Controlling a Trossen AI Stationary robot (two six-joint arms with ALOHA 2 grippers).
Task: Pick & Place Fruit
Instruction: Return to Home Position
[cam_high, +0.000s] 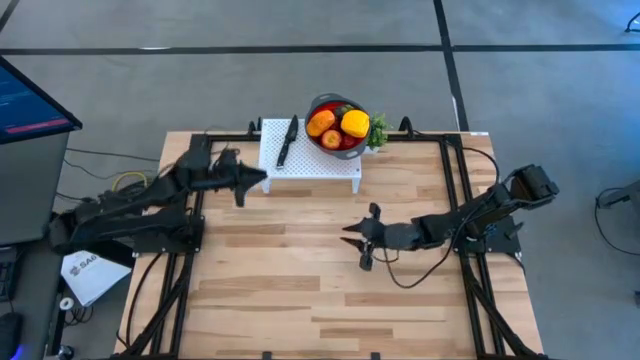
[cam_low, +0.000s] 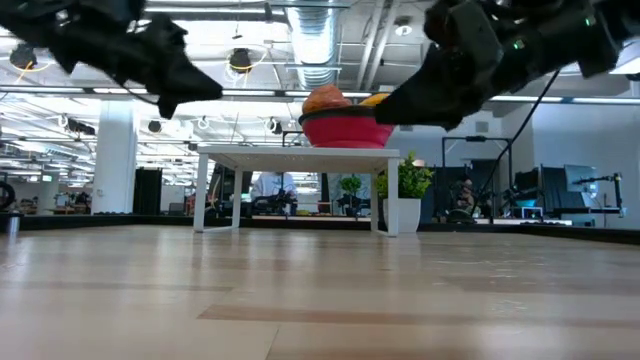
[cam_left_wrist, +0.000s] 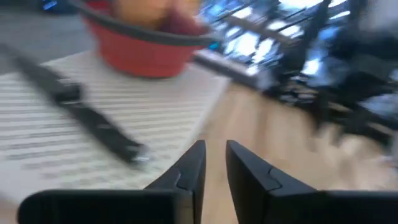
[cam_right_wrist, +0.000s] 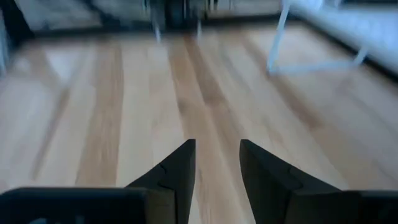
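Observation:
The fruit sits heaped in a red bowl with a grey rim (cam_high: 338, 102): an orange piece (cam_high: 321, 123), a yellow piece (cam_high: 355, 123) and a red piece (cam_high: 332, 139). The bowl stands on a white raised platform (cam_high: 320, 165) at the table's far middle; the low view shows the bowl (cam_low: 345, 128) on it. My left gripper (cam_high: 262, 178) (cam_left_wrist: 214, 155) hovers by the platform's near left corner, fingers open by a narrow gap and empty. My right gripper (cam_high: 347, 240) (cam_right_wrist: 217, 152) hangs over the bare table middle, open and empty.
A slim black knife (cam_high: 287, 141) (cam_left_wrist: 81, 112) lies on the platform left of the bowl. A small green plant (cam_high: 378, 131) (cam_low: 405, 185) stands right of the bowl. Black frame rails (cam_high: 450, 200) run along both table sides. Bare wooden boards (cam_high: 300, 290) fill the near half.

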